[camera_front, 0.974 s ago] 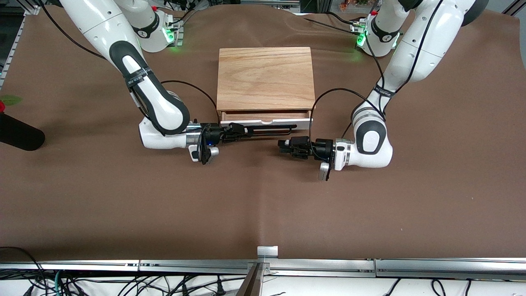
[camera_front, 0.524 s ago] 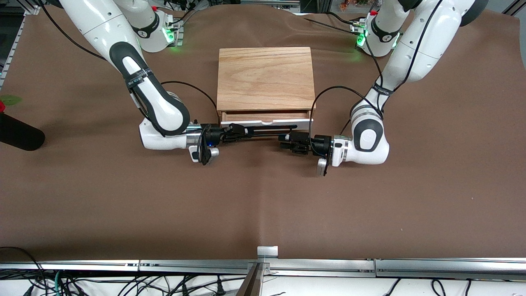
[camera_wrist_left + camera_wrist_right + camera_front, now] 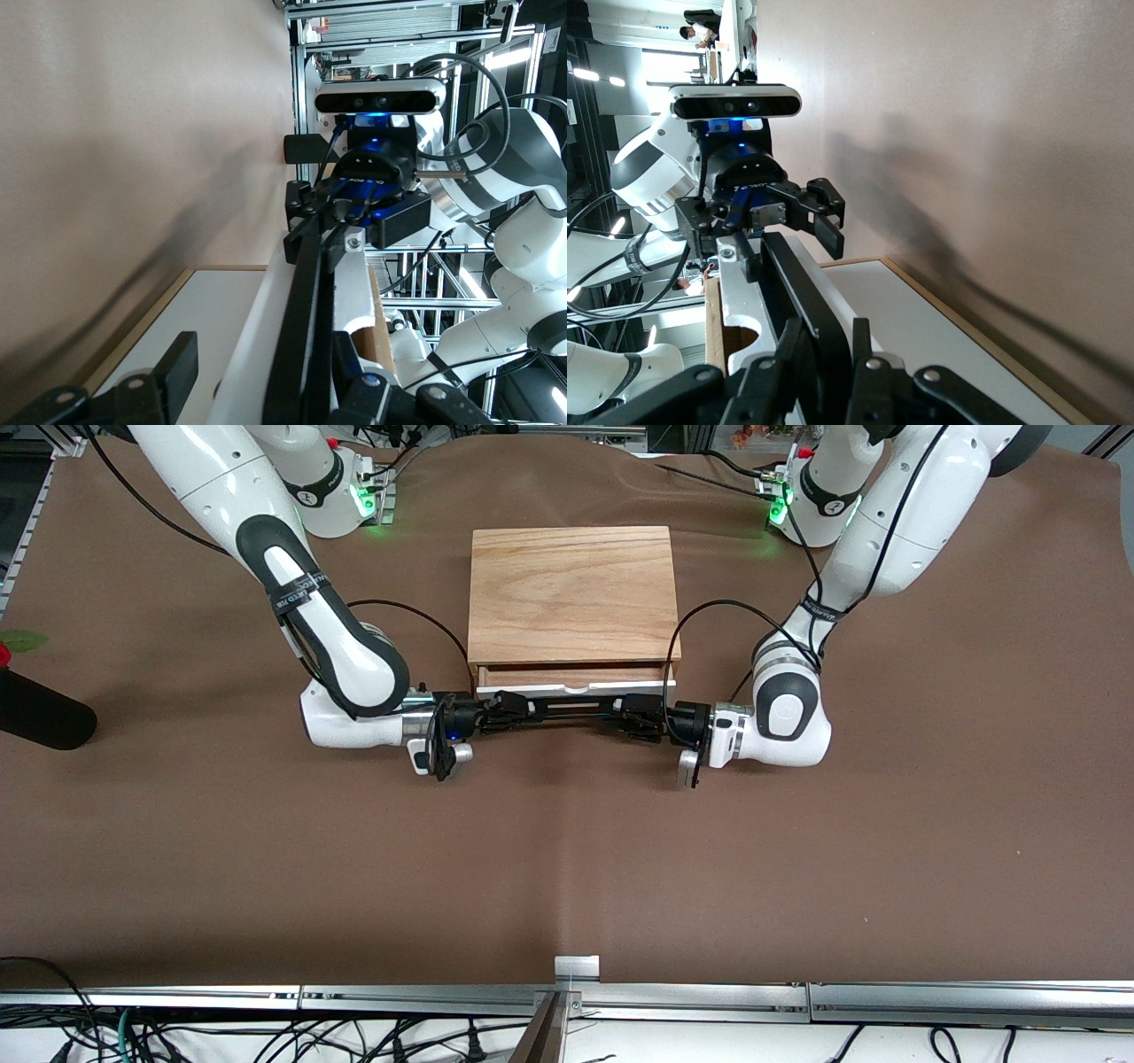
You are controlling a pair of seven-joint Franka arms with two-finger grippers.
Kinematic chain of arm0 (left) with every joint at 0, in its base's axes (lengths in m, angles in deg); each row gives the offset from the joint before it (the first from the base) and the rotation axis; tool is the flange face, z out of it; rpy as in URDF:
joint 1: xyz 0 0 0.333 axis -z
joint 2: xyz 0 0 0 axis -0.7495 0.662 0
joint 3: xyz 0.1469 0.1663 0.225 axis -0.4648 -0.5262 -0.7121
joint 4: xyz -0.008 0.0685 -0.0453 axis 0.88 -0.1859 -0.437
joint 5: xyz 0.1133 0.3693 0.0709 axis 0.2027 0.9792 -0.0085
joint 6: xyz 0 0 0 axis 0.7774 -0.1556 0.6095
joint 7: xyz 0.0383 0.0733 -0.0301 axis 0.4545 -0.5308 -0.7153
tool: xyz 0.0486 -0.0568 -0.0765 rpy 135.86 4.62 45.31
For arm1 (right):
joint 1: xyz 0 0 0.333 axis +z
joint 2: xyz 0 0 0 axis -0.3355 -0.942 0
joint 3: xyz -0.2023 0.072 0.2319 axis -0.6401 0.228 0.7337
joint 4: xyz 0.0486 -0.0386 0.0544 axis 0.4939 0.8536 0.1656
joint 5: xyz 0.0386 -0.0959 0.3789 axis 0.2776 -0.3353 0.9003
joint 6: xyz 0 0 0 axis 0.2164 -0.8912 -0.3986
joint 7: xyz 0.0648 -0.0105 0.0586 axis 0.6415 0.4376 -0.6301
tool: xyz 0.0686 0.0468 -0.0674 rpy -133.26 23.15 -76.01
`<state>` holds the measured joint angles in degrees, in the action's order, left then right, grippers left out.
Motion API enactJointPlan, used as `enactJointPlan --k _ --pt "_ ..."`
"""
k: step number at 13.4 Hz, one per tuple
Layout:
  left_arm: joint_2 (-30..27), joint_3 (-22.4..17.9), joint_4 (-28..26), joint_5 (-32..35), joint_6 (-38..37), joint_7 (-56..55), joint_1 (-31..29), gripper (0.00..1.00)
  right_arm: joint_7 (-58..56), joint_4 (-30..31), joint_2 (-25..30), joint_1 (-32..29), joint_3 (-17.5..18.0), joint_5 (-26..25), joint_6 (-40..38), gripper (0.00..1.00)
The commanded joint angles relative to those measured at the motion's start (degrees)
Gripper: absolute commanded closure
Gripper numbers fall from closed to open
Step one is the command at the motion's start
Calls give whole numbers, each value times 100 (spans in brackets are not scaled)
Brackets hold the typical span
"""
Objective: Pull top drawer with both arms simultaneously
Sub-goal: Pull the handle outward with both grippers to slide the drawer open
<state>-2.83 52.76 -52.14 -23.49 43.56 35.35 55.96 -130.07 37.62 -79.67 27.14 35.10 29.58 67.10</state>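
The light wooden box stands mid-table. Its top drawer is out a little, white front panel toward the front camera, with the black wire handle in front of it. My right gripper is shut on the handle near the right arm's end; in the right wrist view its fingers pinch the bar. My left gripper is at the handle's other end, open. In the left wrist view the bar runs between its spread fingers, close to one finger.
Below the top drawer shows the lower white drawer front. A black object lies at the right arm's end of the table. A metal rail with a small bracket runs along the table edge nearest the front camera.
The left arm has swung its gripper in toward the box, from over the table onto the handle's end. The right gripper has stayed shut on the handle; the drawer has not visibly moved.
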Motion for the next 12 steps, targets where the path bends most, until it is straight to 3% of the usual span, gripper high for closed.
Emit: enactJointPlan --k 1,3,7,8,12 --pt "-334 14 -281 -120 -8 147 14 32 301 -195 -119 -15 169 -23 187 82" --pt "-387 84 -334 -129 1 155 14 38 301 -187 -119 -15 169 -23 178 85" --pt "-388 85 -352 -129 10 173 14 87 301 -187 -119 -15 169 -23 178 94" --pt "-388 85 -352 -129 10 173 14 88 301 -187 -127 -24 169 -23 178 100" --pt "-300 76 -238 -164 18 147 -21 91 292 -239 -215 -68 169 -40 161 100"
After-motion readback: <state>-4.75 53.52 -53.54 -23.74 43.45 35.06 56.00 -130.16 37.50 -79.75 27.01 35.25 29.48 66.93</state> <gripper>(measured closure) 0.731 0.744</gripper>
